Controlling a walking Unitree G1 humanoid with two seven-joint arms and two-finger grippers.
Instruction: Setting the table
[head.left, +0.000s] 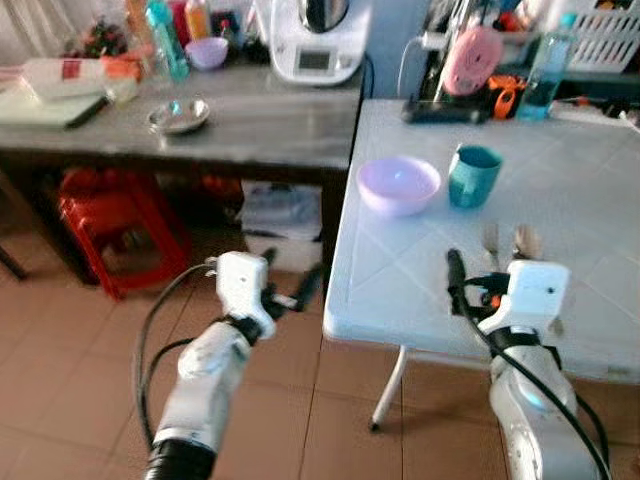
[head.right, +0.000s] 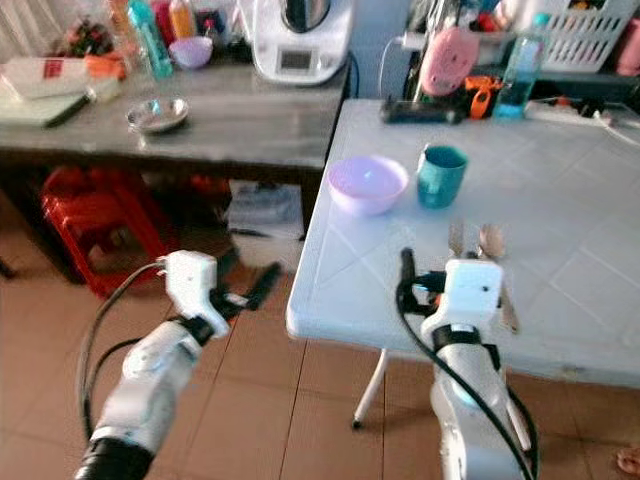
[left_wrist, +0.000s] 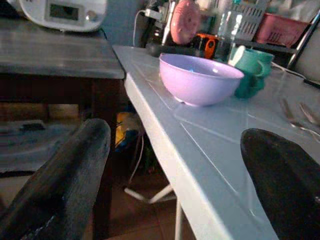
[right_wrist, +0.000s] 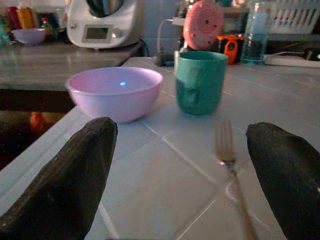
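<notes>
Right tool astride lengthwise fork

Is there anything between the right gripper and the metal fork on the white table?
Nothing visible does. The right gripper is open above the white tiled table, and the metal fork lies just ahead. The lilac plastic bowl and teal mug stand farther back.

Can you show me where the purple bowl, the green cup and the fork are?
Purple bowl (right_wrist: 114, 92), right wrist view, on its outer side.
Green cup (right_wrist: 201, 82), right wrist view, on its front wall.
Fork (right_wrist: 224, 145), right wrist view, on its tines.
</notes>
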